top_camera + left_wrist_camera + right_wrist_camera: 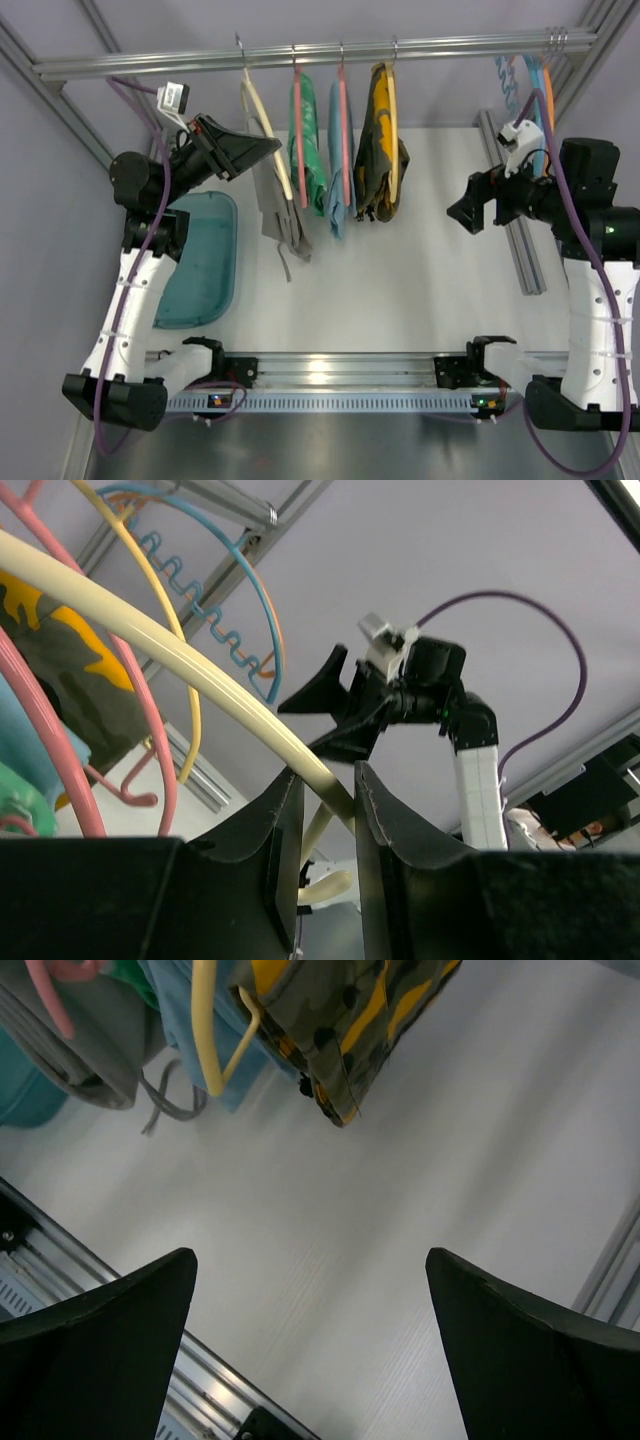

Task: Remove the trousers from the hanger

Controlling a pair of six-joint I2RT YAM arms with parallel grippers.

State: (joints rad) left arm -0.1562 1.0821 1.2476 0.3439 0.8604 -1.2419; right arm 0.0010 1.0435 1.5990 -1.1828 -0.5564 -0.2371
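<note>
The cream hanger point(262, 125) hangs by its metal hook at the left end of the rail point(450, 45). The grey trousers point(285, 215) are draped over it, with the drawstring dangling below. My left gripper point(272, 148) is raised to the hanger's left side. In the left wrist view the jaws stand narrowly around the cream hoop point(200, 675), which crosses between the fingertips, and the left gripper point(328, 788) looks shut on it. My right gripper point(462, 215) hovers open and empty over the table on the right. It shows wide open point(310, 1255) in its wrist view, with the trousers point(90, 1050) at top left.
A green garment point(308, 150), a blue one point(337, 165) on pink hangers and a yellow-and-black one point(380, 150) hang right of the trousers. Orange and blue hangers point(535, 85) hang at the far right. A teal tray point(205, 260) lies at the left.
</note>
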